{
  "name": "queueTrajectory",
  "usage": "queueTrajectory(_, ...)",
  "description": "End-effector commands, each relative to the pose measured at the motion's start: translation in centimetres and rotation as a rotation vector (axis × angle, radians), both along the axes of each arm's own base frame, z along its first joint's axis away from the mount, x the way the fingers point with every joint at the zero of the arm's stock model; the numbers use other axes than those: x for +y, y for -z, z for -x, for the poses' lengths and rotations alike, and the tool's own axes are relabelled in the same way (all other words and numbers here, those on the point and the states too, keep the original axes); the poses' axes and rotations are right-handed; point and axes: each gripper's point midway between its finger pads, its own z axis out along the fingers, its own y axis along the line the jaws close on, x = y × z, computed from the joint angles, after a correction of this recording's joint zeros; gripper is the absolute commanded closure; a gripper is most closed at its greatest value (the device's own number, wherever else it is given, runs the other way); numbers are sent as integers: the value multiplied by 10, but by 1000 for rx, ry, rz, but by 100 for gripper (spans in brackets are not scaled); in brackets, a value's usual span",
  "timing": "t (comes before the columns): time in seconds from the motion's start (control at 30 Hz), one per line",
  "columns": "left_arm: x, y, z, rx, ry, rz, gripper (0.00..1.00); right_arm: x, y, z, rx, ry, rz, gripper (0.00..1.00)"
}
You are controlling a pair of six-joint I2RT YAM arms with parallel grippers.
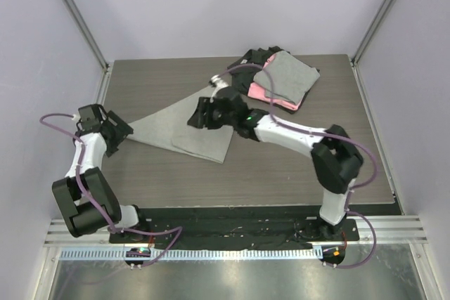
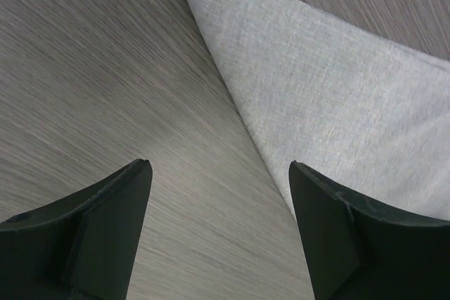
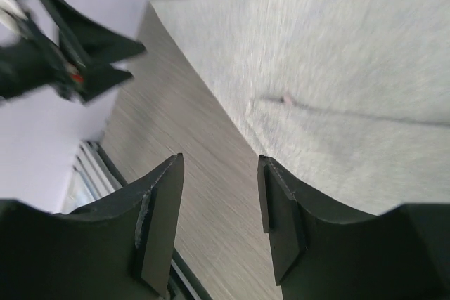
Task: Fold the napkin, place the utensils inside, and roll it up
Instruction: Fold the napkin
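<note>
Folded grey, pink and black cloths (image 1: 285,79) lie stacked on the wood-grain table (image 1: 281,173).

A table (image 1: 281,173) with a grey wood-grain top stood closed in on three sides by plain pale lilac walls (image 1: 232,5), which met at slanting metal posts (image 1: 75,12). Along its near edge ran a black plate (image 1: 232,217), then a ribbed aluminium rail (image 1: 394,230) and a shiny steel sheet (image 1: 232,279). The light was soft and even, casting only faint shadows.
</note>
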Motion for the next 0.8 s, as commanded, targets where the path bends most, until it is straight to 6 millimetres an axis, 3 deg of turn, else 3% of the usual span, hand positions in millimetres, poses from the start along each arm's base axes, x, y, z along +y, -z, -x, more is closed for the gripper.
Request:
queueTrajectory(0.0, 19, -6, -25, -115, -95, 20, 20, -56, -81, -33, -155, 85, -175, 46)
queueTrajectory(0.07, 35, 8, -22, -103, -162, 42, 26, -81, -99, -34, -189, 113, -194, 46)
queueTrajectory(0.23, 65, 25, -29, -139, -253, 93, 33, -154, -106, -47, -210, 234, -179, 46)
queueTrajectory(0.37, 75, 33, -34, -140, -255, 95, 34, -189, -111, -47, -243, 293, -151, 46)
queueTrajectory(0.47, 81, 36, -39, -152, -257, 78, 34, -198, -106, -46, -236, 306, -137, 45)
queueTrajectory(0.63, 87, 35, -49, -203, -262, 82, 34, -193, -94, -47, -206, 274, -126, 45)
queueTrajectory(0.77, 92, 46, -51, -173, -280, 101, 38, -191, -89, -50, -192, 266, -122, 45)
